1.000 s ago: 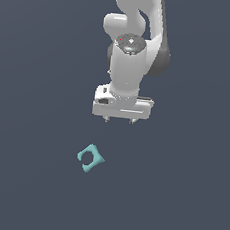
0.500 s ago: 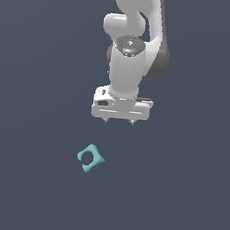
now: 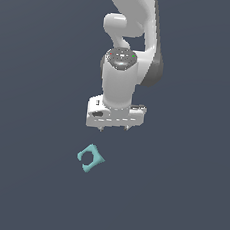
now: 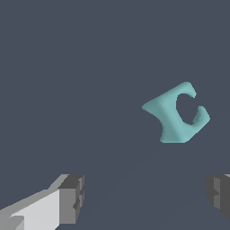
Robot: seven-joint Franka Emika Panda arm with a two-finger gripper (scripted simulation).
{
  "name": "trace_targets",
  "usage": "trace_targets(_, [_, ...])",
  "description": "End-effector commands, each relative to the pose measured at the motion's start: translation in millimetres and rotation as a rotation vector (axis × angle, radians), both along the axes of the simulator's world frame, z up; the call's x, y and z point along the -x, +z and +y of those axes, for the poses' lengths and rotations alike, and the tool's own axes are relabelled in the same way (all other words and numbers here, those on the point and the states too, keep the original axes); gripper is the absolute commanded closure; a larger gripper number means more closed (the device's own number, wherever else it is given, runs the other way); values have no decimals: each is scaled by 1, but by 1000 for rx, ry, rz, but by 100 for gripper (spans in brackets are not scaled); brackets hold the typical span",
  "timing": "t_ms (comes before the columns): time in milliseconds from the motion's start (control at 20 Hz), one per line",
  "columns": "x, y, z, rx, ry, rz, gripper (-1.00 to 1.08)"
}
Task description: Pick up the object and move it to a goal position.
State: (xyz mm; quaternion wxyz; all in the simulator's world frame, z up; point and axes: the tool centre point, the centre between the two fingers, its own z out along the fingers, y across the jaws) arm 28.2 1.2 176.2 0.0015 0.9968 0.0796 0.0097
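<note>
Little was changed since the earlier frames: the gripper [image 3: 113,130] was kept hovering, fingers [image 4: 72,197] spread wide and pinching nothing. The object [image 3: 90,158] was left lying on the dark floor [image 3: 25,178], beyond the fingertips, untouched.

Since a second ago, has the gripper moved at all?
Yes, slightly. In the exterior view the gripper has shifted toward that view's left and a little lower, closing in on the teal object, which has stayed put. Its fingers are open.
</note>
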Motion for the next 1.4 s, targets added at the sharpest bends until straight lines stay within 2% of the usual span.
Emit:
trace_targets(0, [-8, -8, -7, 3, 45, 2, -92])
trace_targets(700, [-52, -67, -58, 8, 348, 15, -92])
trace_targets(1350, [-68, -101, -88, 4, 497, 19, -92])
